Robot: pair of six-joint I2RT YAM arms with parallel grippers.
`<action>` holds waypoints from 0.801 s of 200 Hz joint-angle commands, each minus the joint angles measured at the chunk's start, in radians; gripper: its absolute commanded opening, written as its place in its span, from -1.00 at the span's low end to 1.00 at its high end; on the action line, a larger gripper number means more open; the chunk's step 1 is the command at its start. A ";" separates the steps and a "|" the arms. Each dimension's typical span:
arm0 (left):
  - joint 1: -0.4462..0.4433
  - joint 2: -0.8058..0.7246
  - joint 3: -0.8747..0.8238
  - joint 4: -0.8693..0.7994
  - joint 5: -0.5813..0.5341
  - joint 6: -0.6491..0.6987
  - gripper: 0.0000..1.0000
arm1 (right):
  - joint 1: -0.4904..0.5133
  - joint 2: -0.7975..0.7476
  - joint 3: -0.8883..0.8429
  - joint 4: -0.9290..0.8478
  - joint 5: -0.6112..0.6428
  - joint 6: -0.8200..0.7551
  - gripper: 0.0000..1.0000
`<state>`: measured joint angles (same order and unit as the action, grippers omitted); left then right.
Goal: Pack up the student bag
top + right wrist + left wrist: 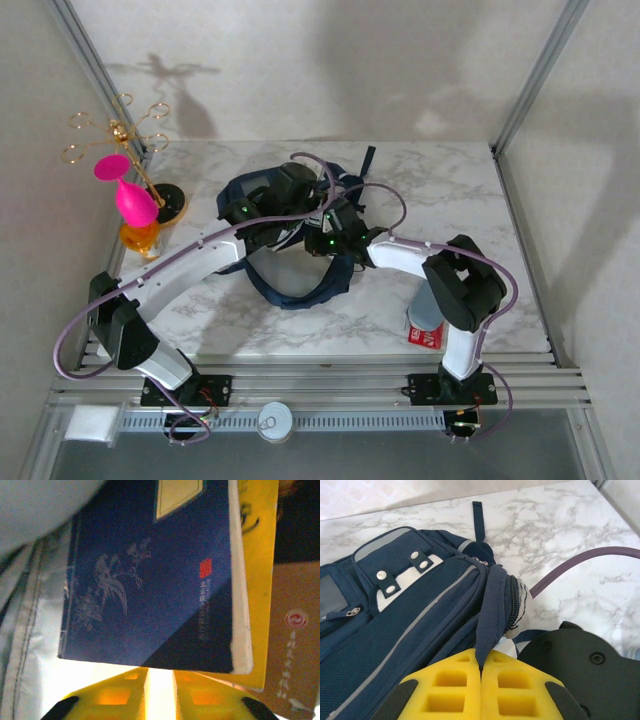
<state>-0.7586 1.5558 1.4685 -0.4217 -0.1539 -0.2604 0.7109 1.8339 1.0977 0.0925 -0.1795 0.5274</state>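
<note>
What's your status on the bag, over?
Left jaws shut on a strap of the bag. Right jaws slightly apart inside the bag, facing a blue book. Purple cable runs close beside the bag.

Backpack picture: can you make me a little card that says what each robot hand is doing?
Bag: navy student bag, lying on the marble table
Left gripper: shut, pinching a strap of the bag
Right gripper: open, fingers a little apart, nothing seen between them
In front of the right gripper: a blue book with a yellow book behind it
</note>
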 commanded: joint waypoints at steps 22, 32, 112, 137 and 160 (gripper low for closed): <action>-0.015 0.036 0.072 0.163 -0.084 -0.165 -1.00 | -0.011 -0.281 -0.196 -0.014 -0.030 -0.138 -0.40; -0.016 0.064 0.082 0.176 -0.069 -0.196 -1.00 | -0.052 -0.366 -0.243 -0.071 0.005 -0.130 -0.35; -0.061 0.442 0.418 0.164 0.057 -0.430 -0.56 | -0.393 -0.679 -0.209 -0.440 0.036 -0.034 -0.14; -0.057 0.358 0.363 0.133 0.094 -0.394 0.02 | -0.389 -0.686 -0.173 -0.498 0.038 -0.025 -0.06; -0.033 0.119 0.073 0.249 0.068 -0.396 0.33 | -0.309 -0.665 -0.119 -0.604 0.152 0.010 -0.02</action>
<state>-0.8150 1.9293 1.7401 -0.2592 -0.0826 -0.6510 0.3317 1.1648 0.9092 -0.3679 -0.1303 0.4965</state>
